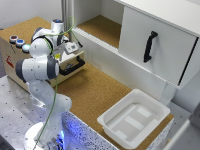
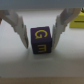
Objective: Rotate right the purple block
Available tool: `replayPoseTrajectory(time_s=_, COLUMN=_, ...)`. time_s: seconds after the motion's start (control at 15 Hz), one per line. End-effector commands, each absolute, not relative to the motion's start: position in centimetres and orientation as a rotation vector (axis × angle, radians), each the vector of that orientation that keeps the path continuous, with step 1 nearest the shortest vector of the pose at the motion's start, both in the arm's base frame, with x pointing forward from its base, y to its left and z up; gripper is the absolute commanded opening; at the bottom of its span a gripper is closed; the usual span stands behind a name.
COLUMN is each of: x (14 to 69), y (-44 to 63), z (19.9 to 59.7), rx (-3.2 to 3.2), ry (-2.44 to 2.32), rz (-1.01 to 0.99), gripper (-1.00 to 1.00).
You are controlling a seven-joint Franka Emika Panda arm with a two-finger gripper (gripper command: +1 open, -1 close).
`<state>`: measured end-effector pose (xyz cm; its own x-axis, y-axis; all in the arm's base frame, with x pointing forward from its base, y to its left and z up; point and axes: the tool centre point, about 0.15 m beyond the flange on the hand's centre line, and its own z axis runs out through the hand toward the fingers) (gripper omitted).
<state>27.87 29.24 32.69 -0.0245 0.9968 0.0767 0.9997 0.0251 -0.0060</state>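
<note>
The scene is being viewed from above and to one side by the exterior camera, from well back, so that the arm (image 1: pixel 42 70), cork table (image 1: pixel 95 92), cabinet (image 1: pixel 155 37) and white tray (image 1: pixel 134 119) are being taken in. The purple block (image 2: pixel 41 41) is being framed closely by the wrist camera; the gripper is being shared visibly

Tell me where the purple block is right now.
In the wrist view, the purple block sits between the gripper's open fingers, on a pale surface; the exterior view does not show it.
</note>
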Motion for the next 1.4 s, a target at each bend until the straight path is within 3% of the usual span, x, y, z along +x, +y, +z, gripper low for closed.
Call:
replayPoseTrajectory(time_s=0.0, x=29.4, y=32.9, z=29.8, rx=-2.209, ry=-2.194, rz=-0.192, gripper=1.00)
replayPoseTrajectory(time_s=0.07, x=29.9, y=33.4, z=30.0, rx=-2.219, ry=-2.183, rz=-0.212, gripper=1.00)
replayPoseTrajectory(time_s=0.13, x=30.2, y=33.8, z=30.1, rx=-2.233, ry=-2.205, rz=-0.232, gripper=-1.00)
replayPoseTrajectory(time_s=0.67, x=31.9, y=33.9, z=32.3, rx=-2.355, ry=-2.188, rz=-0.151, gripper=-1.00)
replayPoseTrajectory(time_s=0.93, x=33.8, y=32.9, z=34.9, rx=-2.596, ry=-1.813, rz=-0.046, gripper=-1.00)
replayPoseTrajectory(time_s=1.33, x=36.0, y=30.0, z=36.5, rx=-2.800, ry=-0.891, rz=0.109, gripper=-1.00)
